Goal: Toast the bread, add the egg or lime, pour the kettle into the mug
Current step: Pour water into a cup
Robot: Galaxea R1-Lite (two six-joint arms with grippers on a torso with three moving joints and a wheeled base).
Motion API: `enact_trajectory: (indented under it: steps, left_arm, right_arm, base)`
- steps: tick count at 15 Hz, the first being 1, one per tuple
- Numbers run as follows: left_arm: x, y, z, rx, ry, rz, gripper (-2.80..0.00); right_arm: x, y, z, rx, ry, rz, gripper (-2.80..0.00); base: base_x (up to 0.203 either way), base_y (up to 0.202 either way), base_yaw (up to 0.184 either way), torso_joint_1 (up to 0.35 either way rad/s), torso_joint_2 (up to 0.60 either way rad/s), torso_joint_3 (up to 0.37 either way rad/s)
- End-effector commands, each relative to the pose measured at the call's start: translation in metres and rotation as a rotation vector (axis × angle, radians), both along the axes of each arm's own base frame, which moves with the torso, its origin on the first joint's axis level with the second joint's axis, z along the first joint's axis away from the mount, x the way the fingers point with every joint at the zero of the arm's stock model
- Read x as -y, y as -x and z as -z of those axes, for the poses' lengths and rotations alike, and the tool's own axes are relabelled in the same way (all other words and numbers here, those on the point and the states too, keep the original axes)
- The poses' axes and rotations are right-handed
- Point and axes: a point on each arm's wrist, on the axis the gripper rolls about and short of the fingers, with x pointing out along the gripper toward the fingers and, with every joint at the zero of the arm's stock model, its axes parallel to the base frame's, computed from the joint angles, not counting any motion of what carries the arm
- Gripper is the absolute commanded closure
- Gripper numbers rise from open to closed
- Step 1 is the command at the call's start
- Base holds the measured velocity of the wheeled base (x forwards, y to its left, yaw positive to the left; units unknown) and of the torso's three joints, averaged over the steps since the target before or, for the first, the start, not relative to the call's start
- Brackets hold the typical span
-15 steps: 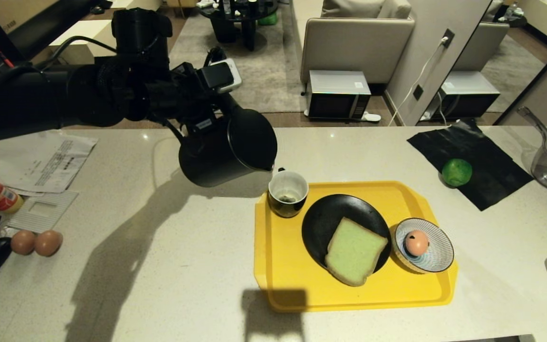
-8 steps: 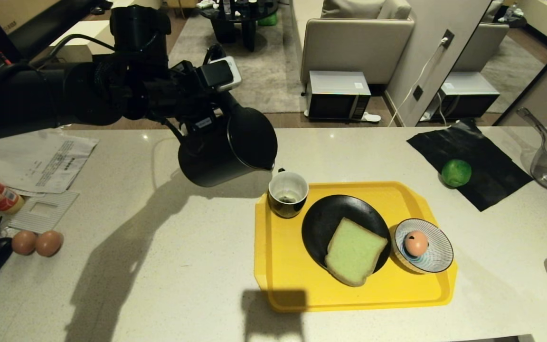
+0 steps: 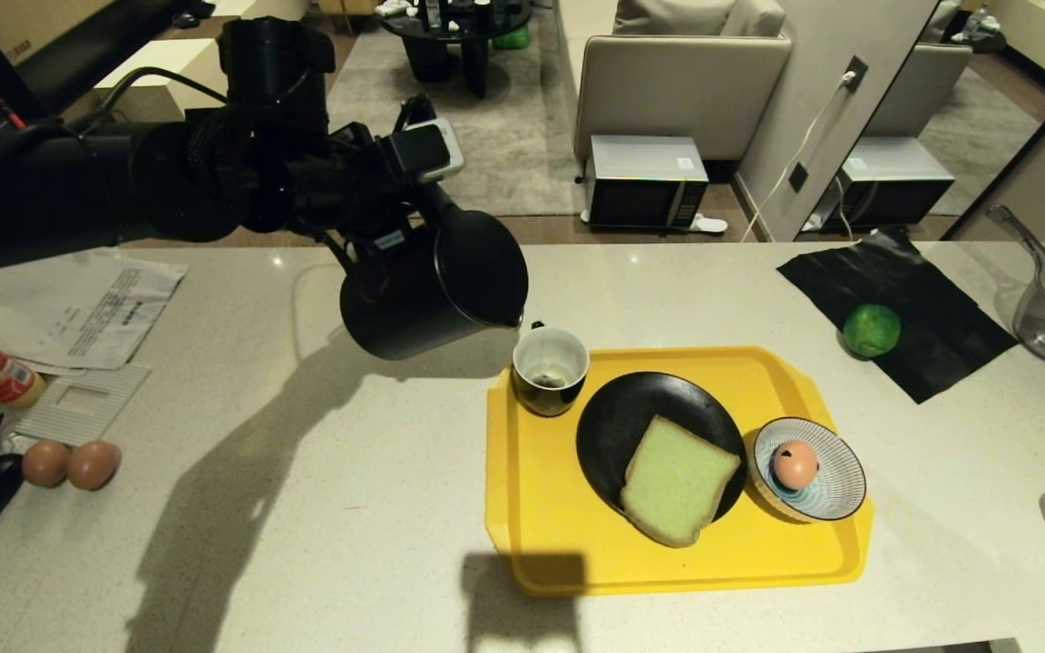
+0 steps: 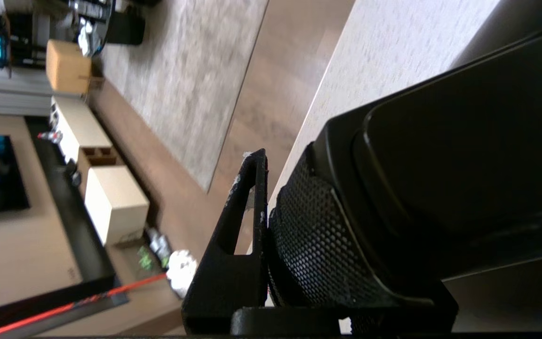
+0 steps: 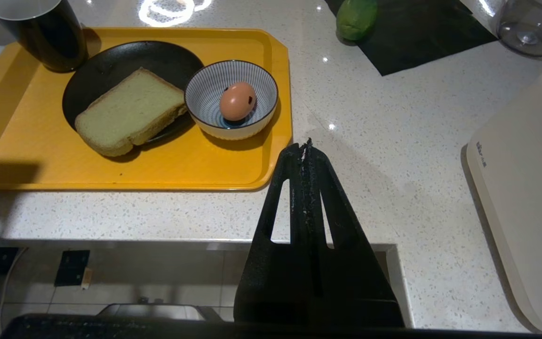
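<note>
Left claw [image 3: 386, 238] is clamped on the kettle [image 3: 432, 290], tipped over with its spout right above the mug [image 3: 550, 367] at the tray's [image 3: 541, 508] back-left corner. Right claw [image 5: 306, 146], pinched together, sits parked off the bench's near edge.

The left arm [image 3: 78, 195] is thick and matte black, with black cables looping over it and a small grey-and-white camera box [image 3: 423, 150] near its wrist. The right gripper [image 5: 306, 150] has flat black triangular fingers [image 5: 327, 197] with cut-out slots and worn, whitish scuffing along their meeting edges.
</note>
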Motion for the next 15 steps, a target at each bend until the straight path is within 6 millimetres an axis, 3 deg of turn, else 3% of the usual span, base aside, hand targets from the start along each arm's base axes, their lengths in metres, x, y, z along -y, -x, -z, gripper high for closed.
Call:
enact_trajectory:
  steps: [1,15]
  left_arm:
    - [-0.0002,-0.0014,0.0039,-0.01,-0.054,-0.032,0.0]
    - [0.0048,-0.0007,0.0059,-0.011,-0.073,-0.05,0.0]
  right_arm:
    - [0.0,-0.0022,0.0071,-0.027,0.0,0.0,0.0]
    - [-0.0002,-0.0022,0.0071,-0.027,0.02,-0.006,0.0]
  base:
    - [0.0,0.0,0.0,0.0,0.0,0.0]
    - [0.0,0.0,0.0,0.036,-0.07,-0.032]
